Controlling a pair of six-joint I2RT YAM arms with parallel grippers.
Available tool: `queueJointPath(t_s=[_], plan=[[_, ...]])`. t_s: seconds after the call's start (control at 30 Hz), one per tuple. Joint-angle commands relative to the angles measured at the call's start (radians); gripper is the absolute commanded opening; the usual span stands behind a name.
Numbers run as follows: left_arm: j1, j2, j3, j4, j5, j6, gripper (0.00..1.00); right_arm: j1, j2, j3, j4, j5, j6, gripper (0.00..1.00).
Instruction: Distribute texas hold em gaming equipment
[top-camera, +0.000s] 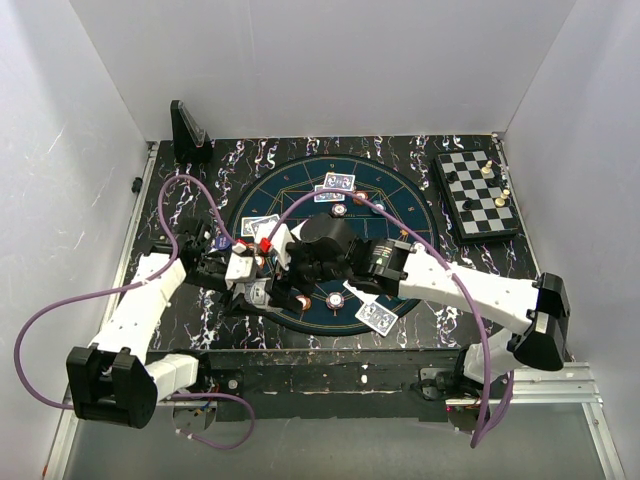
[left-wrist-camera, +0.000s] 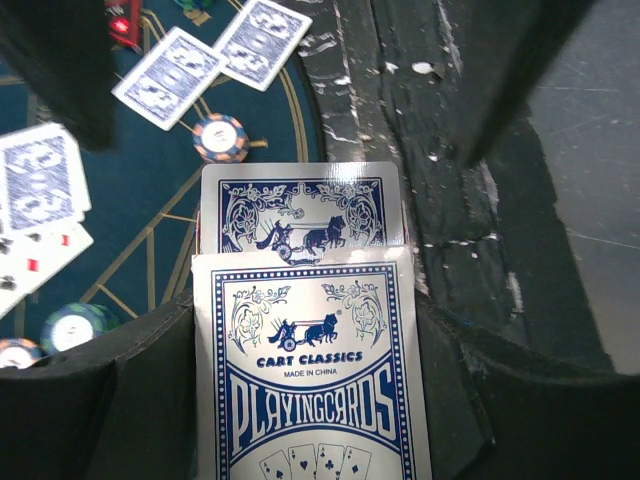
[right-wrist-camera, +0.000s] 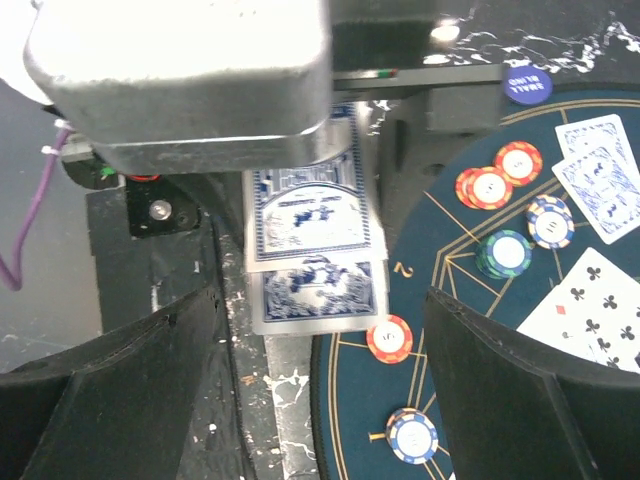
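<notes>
Though my two arms crowd together over the near-left rim of the round blue mat (top-camera: 400, 200), the wrist views tell them apart. My left pincer (left-wrist-camera: 308, 320) is clamped on a card pack (left-wrist-camera: 310, 400) with a cart drawing and "Playing Cards" printed on it. A single blue-backed card (left-wrist-camera: 300, 215) juts out past the pack's far end and lies flat against it. Seen from my right wrist, pack and card hang below the left pincer's pale body, over the seam where the mat meets the black marbled worktop (top-camera: 420, 150).

My right pincer (right-wrist-camera: 320, 295) stands wide open and grips nothing. Its dark fingers (right-wrist-camera: 130, 400) sit either side of the card's free end, apart from it.

An orange chip (right-wrist-camera: 389, 339) lies on the mat just beside that card's corner, with a blue-and-white chip stack (right-wrist-camera: 412, 437) nearer to me. Farther in are a teal chip stack (right-wrist-camera: 508, 252) and two more orange chips (right-wrist-camera: 490, 185). A blue disc (right-wrist-camera: 527, 83) marked "small blind" rests at the mat's edge. Two face-down cards (left-wrist-camera: 168, 77) lie side by side on the mat, and face-up cards (right-wrist-camera: 590, 310) lie close to the teal stack. The chessboard (top-camera: 478, 195) sits well apart, at the far right corner of the worktop.
</notes>
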Motion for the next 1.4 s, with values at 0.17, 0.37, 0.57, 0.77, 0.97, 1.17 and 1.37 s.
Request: queueJointPath(t_s=[0.17,0.37,0.57,0.77,0.97,1.17,1.37], plan=[[0.008,-0.044,-0.163,0.087,-0.132,-0.141,0.47,-0.004,-0.217,-0.181,0.158,0.211,0.055,0.9],[0.011,-0.023,-0.239,0.169,-0.216,-0.094,0.5,-0.012,-0.351,-0.299,0.161,0.297,0.149,0.91],[0.02,0.065,-0.21,0.233,-0.225,-0.135,0.5,-0.026,-0.437,-0.353,0.141,0.352,0.216,0.91],[0.02,0.126,-0.184,0.253,-0.215,-0.143,0.6,-0.038,-0.495,-0.388,0.131,0.383,0.261,0.91],[0.02,0.152,-0.161,0.302,-0.245,-0.166,0.78,-0.044,-0.524,-0.393,0.117,0.397,0.275,0.91],[0.02,0.146,-0.164,0.316,-0.235,-0.164,0.98,-0.053,-0.527,-0.385,0.095,0.406,0.291,0.91],[0.02,0.12,-0.118,0.292,-0.226,-0.201,0.98,-0.062,-0.527,-0.378,0.068,0.425,0.308,0.92]])
